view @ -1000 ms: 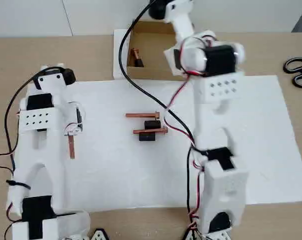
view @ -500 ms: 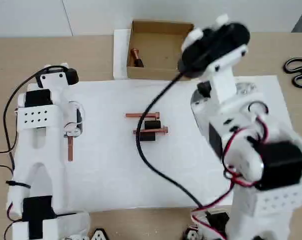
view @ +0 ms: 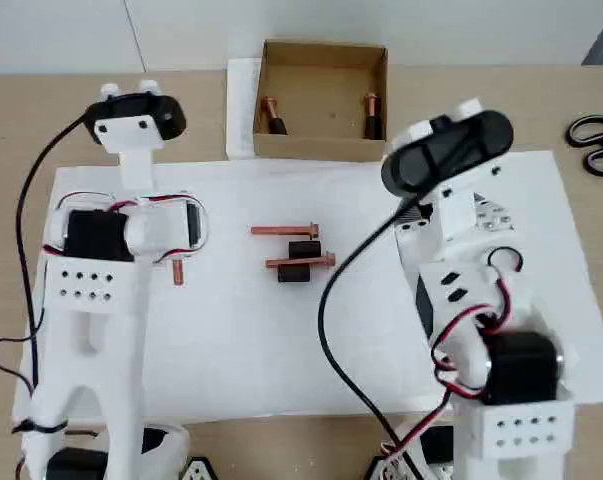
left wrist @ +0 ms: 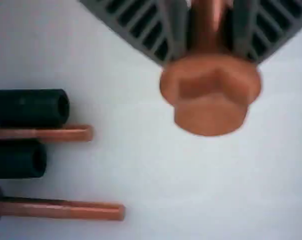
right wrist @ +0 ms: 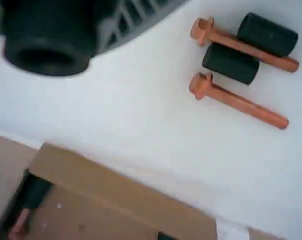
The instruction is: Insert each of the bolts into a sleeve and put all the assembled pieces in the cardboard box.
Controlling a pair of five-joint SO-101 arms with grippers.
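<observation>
Cardboard box [view: 321, 148] at far edge of worktop [view: 21, 110], two assembled pieces [view: 271, 112] inside. My left hand [left wrist: 211, 22] is clenched on a bolt [left wrist: 211, 95] over the white sheet [view: 231, 340]. My right hand [right wrist: 65, 22] grasps a black sleeve [right wrist: 45, 47]. Two loose bolts [view: 284, 231] and two loose sleeves [view: 303, 248] lie mid-sheet.

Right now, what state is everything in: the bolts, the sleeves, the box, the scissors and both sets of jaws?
Held bolt: clamped by its shaft in the left jaws.
Held sleeve: clamped in the right jaws, empty.
Loose bolts: two, lying flat, not inserted.
Loose sleeves: two, lying flat, empty.
Box: open, two assembled pieces inside.
Scissors: lying flat on the table.
</observation>
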